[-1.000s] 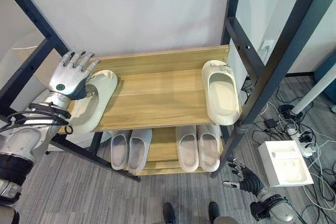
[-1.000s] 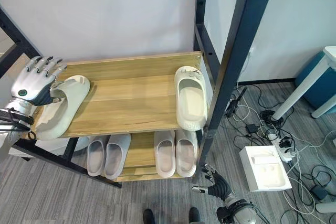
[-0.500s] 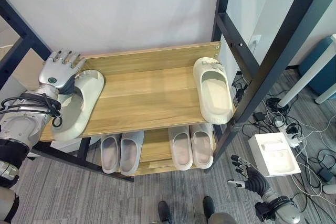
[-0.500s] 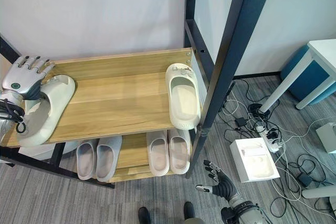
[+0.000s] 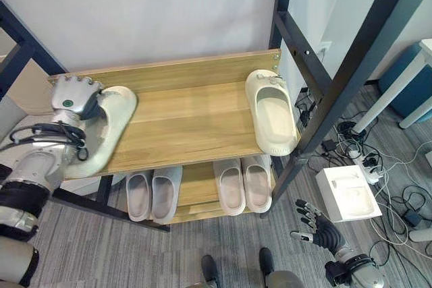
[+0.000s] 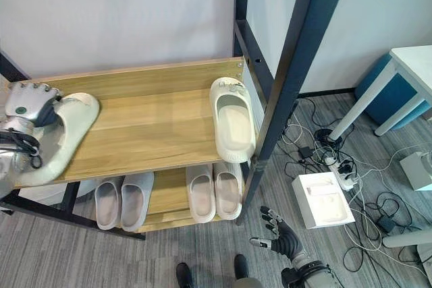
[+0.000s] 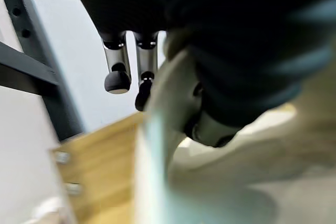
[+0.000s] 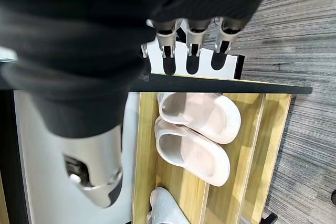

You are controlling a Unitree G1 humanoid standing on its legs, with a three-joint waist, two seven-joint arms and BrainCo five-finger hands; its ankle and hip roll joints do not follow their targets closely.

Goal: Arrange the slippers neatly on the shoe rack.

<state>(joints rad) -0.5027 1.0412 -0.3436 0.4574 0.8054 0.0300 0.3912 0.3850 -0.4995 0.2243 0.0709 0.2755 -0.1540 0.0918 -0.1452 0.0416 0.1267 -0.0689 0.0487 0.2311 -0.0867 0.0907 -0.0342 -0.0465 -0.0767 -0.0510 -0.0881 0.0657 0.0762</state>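
- The shoe rack (image 5: 196,126) stands before me, a wooden top shelf in a black frame, with a lower shelf (image 5: 196,193) beneath it.
- A white box (image 5: 347,192) lies on the grey carpet at about 4 o'clock from the rack, among loose cords.
- One cream slipper (image 5: 273,111) lies flat at the 3 o'clock end of the top shelf, lengthwise along its edge, its front end just over the near edge.
- The other cream slipper (image 5: 108,129) lies slanted at the 9 o'clock end of the top shelf.
- My left hand (image 5: 73,96) is at that slipper's far end, fingers curled over its rim; in my left wrist view the thumb (image 7: 210,129) sits inside the slipper (image 7: 173,145), pinching the wall.
- Two pairs of pale slippers sit side by side on the lower shelf: a grey pair (image 5: 152,193) and a whiter pair (image 5: 243,183).
- My right hand (image 5: 317,228) hangs low at 5 o'clock, over the carpet, fingers spread and empty.
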